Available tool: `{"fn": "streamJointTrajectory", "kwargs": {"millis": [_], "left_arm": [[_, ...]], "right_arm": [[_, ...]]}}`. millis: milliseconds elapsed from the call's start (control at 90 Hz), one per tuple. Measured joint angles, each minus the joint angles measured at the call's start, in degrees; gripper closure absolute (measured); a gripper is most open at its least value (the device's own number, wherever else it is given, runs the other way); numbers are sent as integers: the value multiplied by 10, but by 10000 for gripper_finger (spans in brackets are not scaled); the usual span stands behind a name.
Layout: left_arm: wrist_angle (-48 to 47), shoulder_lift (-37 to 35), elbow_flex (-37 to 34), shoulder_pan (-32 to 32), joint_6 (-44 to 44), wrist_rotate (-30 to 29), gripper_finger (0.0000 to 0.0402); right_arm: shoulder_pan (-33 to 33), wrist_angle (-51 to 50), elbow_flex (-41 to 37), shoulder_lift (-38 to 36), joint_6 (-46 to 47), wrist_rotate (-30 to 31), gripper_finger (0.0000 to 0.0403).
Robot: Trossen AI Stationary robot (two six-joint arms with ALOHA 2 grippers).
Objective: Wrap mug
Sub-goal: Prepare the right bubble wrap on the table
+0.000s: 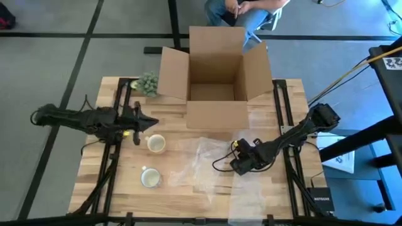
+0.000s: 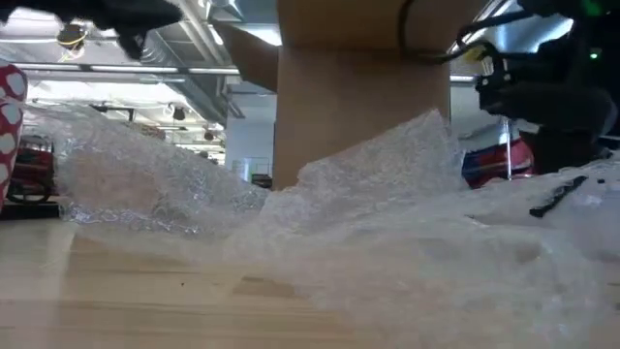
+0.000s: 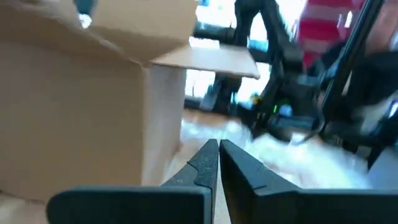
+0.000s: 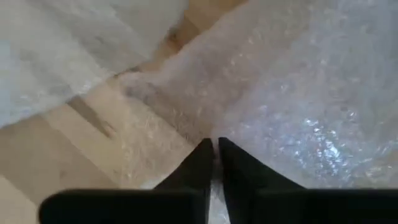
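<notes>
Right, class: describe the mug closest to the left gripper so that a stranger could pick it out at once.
Start at the open cardboard box at the table's far edge. On the bare wood nearer than its left flap stand two pale mugs; take the mug closer to the box, right beside the left gripper. The other mug sits nearer the table's front edge.

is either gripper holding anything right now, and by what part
Nothing held. Left gripper is shut, empty, in the air; right gripper is shut over the bubble wrap.

Two upright pale mugs (image 1: 156, 143) (image 1: 150, 178), seemingly empty, beside crumpled bubble wrap (image 1: 210, 164)
</notes>
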Motion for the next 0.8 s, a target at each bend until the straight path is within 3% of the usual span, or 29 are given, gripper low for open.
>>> {"fn": "streamJointTrajectory", "kwargs": {"millis": [167,356,611,800], "left_arm": [[1,171,94,-50,6,-2,402],[30,329,145,-103,-44,-22,402],[230,526,174,-131,-42,-23,402],[299,660,239,-117,1,-23,402]], "right_arm": [[0,1,1,0,-2,13,402],[0,12,1,0,-2,28,402],[0,26,1,0,-3,37,402],[0,50,1,0,-3,51,403]]}}
